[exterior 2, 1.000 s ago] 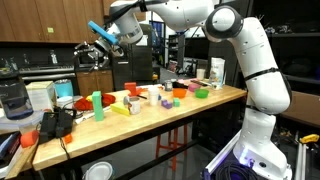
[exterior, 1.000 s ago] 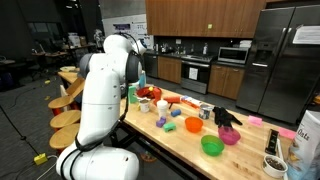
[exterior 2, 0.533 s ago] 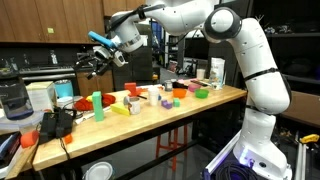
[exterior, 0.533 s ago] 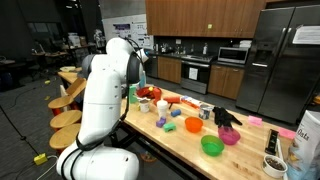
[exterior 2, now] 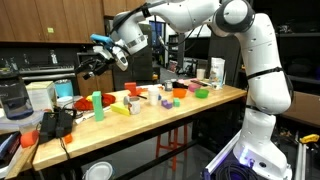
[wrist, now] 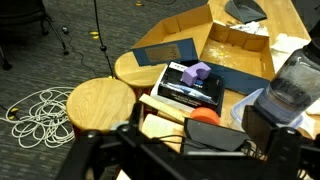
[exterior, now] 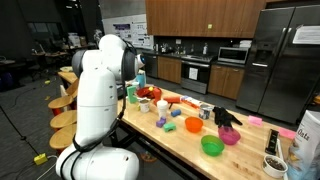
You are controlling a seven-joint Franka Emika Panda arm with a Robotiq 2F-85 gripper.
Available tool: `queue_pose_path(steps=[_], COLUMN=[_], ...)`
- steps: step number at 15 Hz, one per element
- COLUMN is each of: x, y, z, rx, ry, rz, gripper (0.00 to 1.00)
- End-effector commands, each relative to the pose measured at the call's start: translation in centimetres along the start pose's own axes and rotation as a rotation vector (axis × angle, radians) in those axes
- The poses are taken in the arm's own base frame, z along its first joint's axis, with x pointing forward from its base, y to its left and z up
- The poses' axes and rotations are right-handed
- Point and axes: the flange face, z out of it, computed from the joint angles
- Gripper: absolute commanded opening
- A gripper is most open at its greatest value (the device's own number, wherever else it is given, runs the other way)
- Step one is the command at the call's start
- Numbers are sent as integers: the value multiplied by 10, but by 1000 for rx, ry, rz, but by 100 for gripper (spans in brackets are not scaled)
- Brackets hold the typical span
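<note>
While the claw [exterior 2: 89, 65] hangs high over the worktop's [exterior 2: 150, 113] end, jaws spread wide and gripping nothing, the blender [wrist: 294, 86] stands upright below it, off to one side; a black box [wrist: 188, 88] lies beneath, round stools [wrist: 100, 104] beside it, and a green block [exterior 2: 96, 100] stands farther along.

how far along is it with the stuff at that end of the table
Early, by the look of it. Done: nothing visible; toys lie scattered on the table. In hand: nothing; the claw hangs open and empty, high above the green block. Left: probably coming down and gripping something.
</note>
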Motion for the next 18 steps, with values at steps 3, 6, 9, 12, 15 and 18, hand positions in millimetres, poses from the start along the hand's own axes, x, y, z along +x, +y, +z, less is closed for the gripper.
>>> queue_pose_path(steps=[3,6,9,12,15,18], x=[-35,-63,-66,-46,-20,4], y=[36,29,20,14,15,30], z=[-21,-51,-95,-125,-133,-120], rx=[67,-80,-159,-81,18,75], ry=[82,216,314,350,340,303], rz=[42,-85,-252,-427,-493,-466], gripper=[100,100,100,100,100,100])
